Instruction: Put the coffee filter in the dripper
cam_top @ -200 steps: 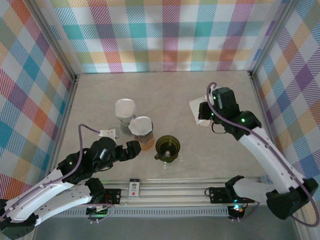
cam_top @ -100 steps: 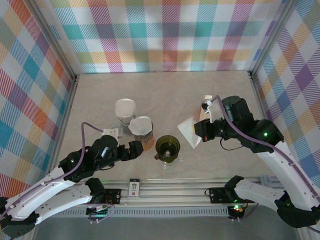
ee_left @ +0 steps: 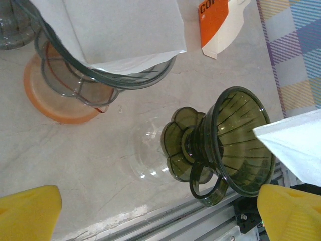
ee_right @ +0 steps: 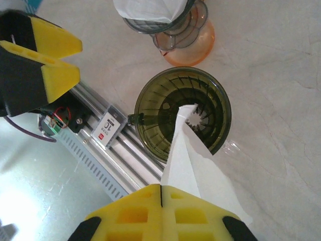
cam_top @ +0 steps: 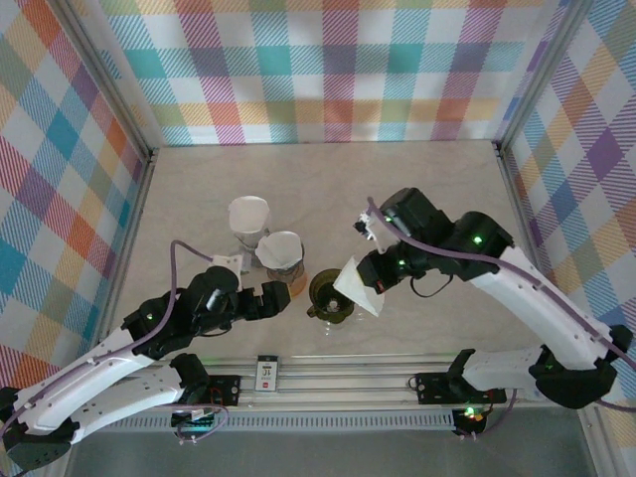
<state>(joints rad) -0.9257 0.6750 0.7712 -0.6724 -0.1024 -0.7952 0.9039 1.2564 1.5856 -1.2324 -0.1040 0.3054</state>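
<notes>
Rail (cam_top: 328,373): metal strip along the near edge of the table, carrying a small label card (cam_top: 266,375).
Left pincer (cam_top: 270,296): jaws spread wide with nothing between them, well above the table just left of the green dripper (cam_top: 331,293). It has crept a little nearer to the dripper than a second ago.
Right pincer (ee_right: 161,195): yellow pads pressed together on the wide end of the coffee filter (cam_top: 358,288). A second ago it hung over the far right of the table; it now sits near the centre.
Coffee filter: white, folded flat, carried along with the right arm. Its narrow tip now points over the mouth of the green dripper; whether it touches the ribs cannot be told.
Right wrist view: looks straight down the filter into the dripper's ribbed funnel.
Left wrist view: shows the dripper from the side, upright, handle toward the rail, with a filter corner at its rim.
Grey dripper (cam_top: 281,253): already lined with paper, on an orange base (ee_left: 55,105), just beyond the green one; unmoved.
Clear vessel (cam_top: 248,217): holds white paper, farther back; unmoved.
Table (cam_top: 328,189): pale, marbled.
Plaid walls (cam_top: 328,70): multicoloured, on three sides.
</notes>
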